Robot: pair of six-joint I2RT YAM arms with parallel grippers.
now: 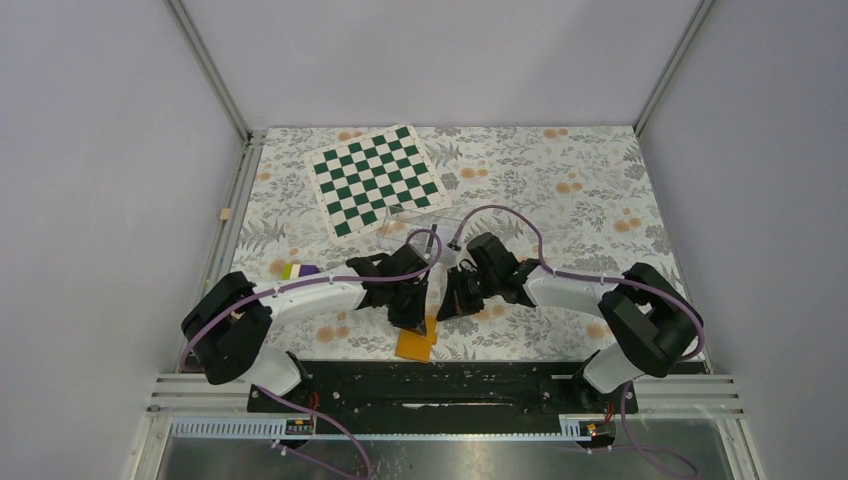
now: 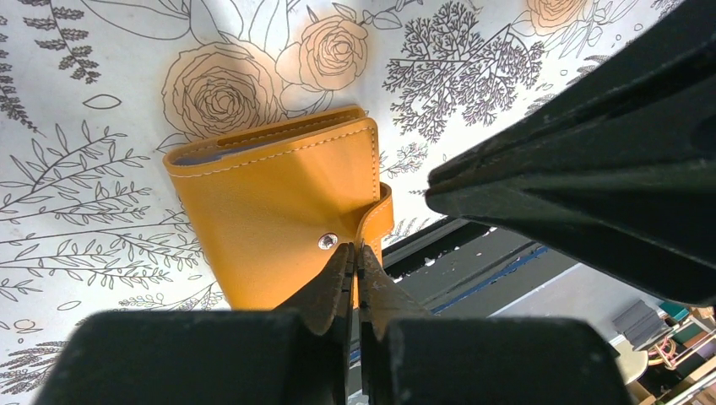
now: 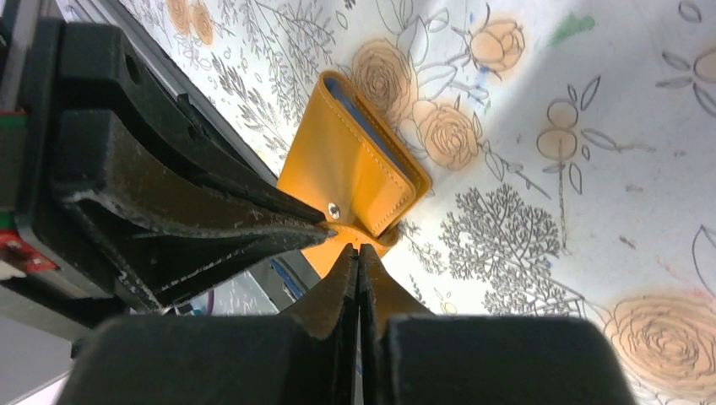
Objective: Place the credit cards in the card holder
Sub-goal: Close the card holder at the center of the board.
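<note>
The flat orange stitched-leather card holder point(image 2: 279, 211) is lying folded on the floral-print bench point(image 2: 84, 211), with light blue lining showing at one edge. Its curved closure strap point(image 2: 382, 211) and metal snap stud point(image 2: 328, 241) are sitting right at the tips of the left fingers point(image 2: 348, 261), with the right fingers point(image 3: 348, 261) a little way off. Both pairs are pressing fully closed; whether the left is pinching the strap cannot be told. Judgement: one pair should be anchoring the smooth, pliable cover while the other is peeling the strap squarely off.

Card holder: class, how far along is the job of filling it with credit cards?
Done: nothing visible; the card holder lies folded. In hand: left gripper and right gripper, both shut, only the left at its strap. Left: opening it, loading cards; none visible.
</note>
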